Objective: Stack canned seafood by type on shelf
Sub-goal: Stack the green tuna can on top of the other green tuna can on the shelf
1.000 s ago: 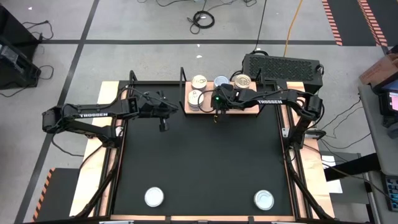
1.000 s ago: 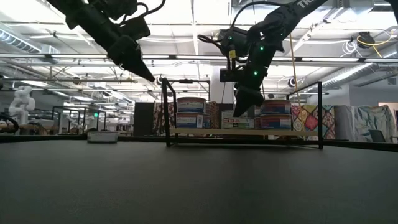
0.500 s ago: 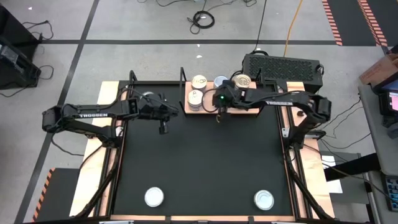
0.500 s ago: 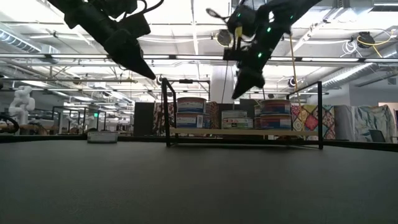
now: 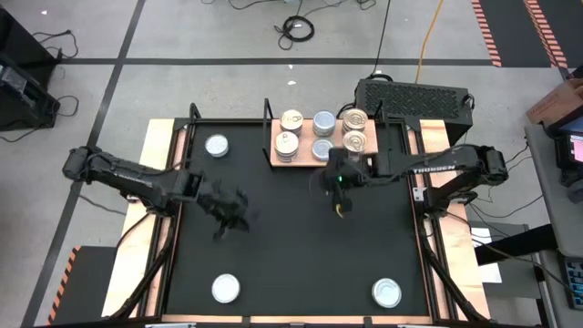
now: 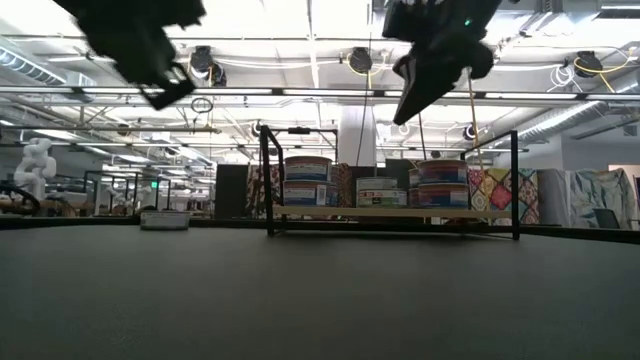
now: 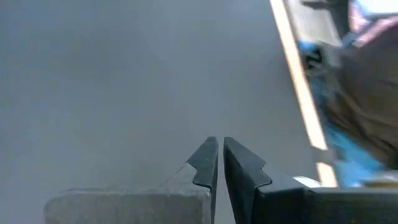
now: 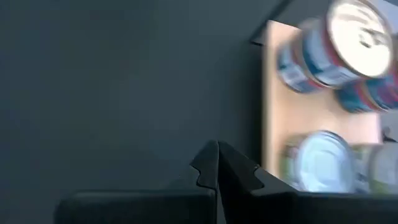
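Note:
The light-wood shelf (image 5: 370, 157) stands at the table's far edge, and several tins (image 5: 291, 119) rest on it in stacks. Three loose tins lie flat on the black mat: one at the far left (image 5: 217, 146), one near left (image 5: 226, 289), one near right (image 5: 386, 292). My left gripper (image 5: 221, 231) hangs over the mat's left middle, its fingers (image 7: 208, 162) shut with nothing between them. My right gripper (image 5: 342, 210) hangs over the mat just in front of the shelf (image 8: 273, 112), shut and holding nothing. In the low view both grippers (image 6: 402, 115) are well above the mat.
Thin black posts (image 6: 266, 180) rise at the shelf's edges. A black box (image 5: 414, 96) sits behind the shelf at the far right. Bare mat (image 5: 301, 255) stretches between the grippers and the two near tins.
My left gripper has swung from the far side, left of the shelf, toward the near edge, turning as it went; the far-left tin that its arm covered now shows. My right gripper has drawn back from above the shelf toward the near edge and risen. Both stay shut.

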{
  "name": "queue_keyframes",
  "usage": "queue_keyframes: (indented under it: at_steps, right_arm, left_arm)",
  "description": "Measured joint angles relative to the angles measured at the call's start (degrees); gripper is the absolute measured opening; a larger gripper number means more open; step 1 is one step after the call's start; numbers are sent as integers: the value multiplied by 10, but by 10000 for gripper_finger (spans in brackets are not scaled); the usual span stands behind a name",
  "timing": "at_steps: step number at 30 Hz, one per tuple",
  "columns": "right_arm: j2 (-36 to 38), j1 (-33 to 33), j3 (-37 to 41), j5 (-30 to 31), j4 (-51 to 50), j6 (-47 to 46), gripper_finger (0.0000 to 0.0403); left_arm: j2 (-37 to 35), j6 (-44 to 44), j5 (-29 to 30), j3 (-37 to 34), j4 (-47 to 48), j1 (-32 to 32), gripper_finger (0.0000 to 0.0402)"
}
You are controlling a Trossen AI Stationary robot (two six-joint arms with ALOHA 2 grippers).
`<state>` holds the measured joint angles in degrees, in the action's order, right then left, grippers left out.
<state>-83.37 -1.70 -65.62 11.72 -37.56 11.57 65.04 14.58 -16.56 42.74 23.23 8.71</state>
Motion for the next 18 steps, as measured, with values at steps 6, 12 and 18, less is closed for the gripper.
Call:
queue_keyframes:
  at_steps: [6,12,18]
  right_arm:
    - [-2,80,21,1,40,-32,0]
    - [-2,131,44,2,81,-49,0]
    - [-2,156,63,2,130,-52,0]
  left_arm:
    - [35,160,3,0,-41,143,28]
    - [113,249,3,1,-102,211,28]
    - [168,282,-13,0,-98,213,29]
